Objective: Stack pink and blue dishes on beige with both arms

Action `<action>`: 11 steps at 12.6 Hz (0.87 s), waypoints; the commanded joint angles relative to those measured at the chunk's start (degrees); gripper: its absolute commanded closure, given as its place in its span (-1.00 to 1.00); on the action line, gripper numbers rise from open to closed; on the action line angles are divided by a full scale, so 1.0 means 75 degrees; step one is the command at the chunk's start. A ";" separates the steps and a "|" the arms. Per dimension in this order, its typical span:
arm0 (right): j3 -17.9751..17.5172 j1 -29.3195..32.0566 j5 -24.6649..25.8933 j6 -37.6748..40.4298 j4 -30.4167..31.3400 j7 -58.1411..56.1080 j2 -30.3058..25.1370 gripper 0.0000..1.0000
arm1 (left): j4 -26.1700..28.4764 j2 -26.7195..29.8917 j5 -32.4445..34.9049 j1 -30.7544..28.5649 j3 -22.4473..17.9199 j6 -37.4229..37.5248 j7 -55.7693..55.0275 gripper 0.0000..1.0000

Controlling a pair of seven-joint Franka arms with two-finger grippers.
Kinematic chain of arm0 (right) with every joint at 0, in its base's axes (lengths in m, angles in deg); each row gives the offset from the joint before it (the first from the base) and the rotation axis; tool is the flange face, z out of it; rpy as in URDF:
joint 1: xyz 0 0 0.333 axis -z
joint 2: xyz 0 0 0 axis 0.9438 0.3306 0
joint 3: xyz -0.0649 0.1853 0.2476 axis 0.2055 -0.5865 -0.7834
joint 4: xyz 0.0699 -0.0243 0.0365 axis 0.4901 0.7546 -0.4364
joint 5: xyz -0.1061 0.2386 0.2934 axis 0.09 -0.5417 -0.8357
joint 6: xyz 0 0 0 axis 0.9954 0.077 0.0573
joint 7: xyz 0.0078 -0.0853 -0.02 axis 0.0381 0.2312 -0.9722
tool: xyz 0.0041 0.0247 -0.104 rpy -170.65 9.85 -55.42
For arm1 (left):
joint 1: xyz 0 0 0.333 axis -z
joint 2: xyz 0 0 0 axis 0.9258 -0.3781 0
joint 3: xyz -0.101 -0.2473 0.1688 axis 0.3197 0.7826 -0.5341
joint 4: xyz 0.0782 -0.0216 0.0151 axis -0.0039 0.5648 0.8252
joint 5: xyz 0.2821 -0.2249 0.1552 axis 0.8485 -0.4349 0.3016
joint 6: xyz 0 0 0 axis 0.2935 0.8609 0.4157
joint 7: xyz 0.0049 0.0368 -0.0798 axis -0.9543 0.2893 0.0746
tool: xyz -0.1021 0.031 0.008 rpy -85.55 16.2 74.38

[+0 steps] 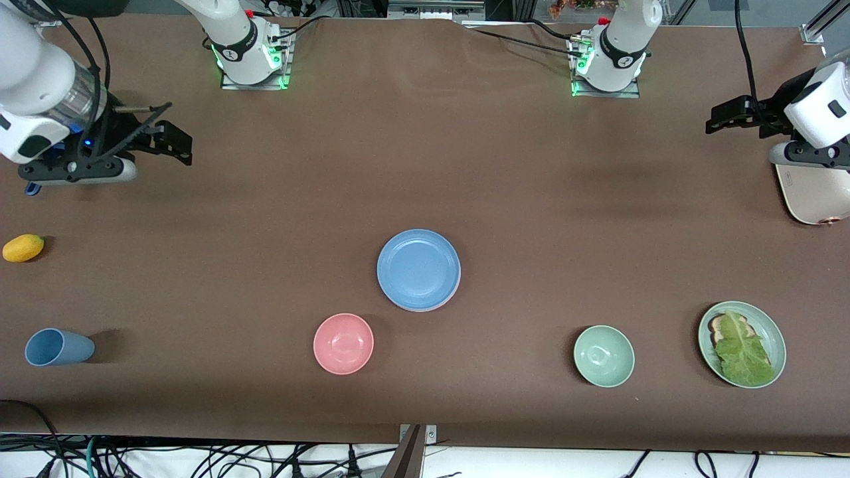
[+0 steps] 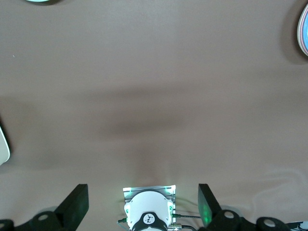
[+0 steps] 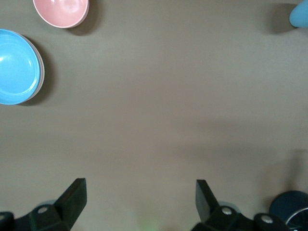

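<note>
Stack: blue plate (image 1: 418,269) is sitting topmost at mid-frame on the counter (image 1: 518,192); pale rims are peeking beneath it, their colours unclear.
Relation: the stack is lying between both arms, neither clearly closer.
Left tool (image 1: 720,116): hanging at right edge, fingers apart, empty.
Right tool (image 1: 174,136): hanging at left edge, fingers apart, empty.
Judgement: stacking is looking finished.

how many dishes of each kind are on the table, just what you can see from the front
plates: 2, the blue plate on top of a stack and the green plate with lettuce
bowls: 2, the pink bowl and the green bowl
cups: 1, the blue cup on its side
total: 5
</note>
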 commanded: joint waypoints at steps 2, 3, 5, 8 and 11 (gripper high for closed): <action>-0.0182 0.0147 0.0102 0.0085 -0.0040 -0.0116 -0.0029 -1.00 | -0.0091 0.0007 -0.0097 -0.0034 0.0052 0.0105 0.0114 -1.00; -0.0170 0.0170 0.0079 0.0085 -0.0041 -0.0140 -0.0017 -1.00 | -0.0091 -0.0028 -0.0085 -0.0046 0.0041 0.0117 0.0126 -1.00; -0.0101 0.0193 0.0079 0.0073 -0.0041 -0.0128 0.0018 -1.00 | -0.0091 -0.0122 -0.0085 -0.0128 0.0041 0.0117 0.0137 -1.00; -0.0018 0.0205 0.0114 0.0095 -0.0134 -0.0151 0.0089 -1.00 | -0.0091 -0.0122 -0.0050 -0.0082 0.0110 0.0129 0.0149 -1.00; -0.0041 0.0182 0.0254 0.0085 -0.0334 -0.0128 0.0089 -1.00 | -0.0091 -0.0122 -0.0061 -0.0070 0.0111 0.0140 0.0161 -1.00</action>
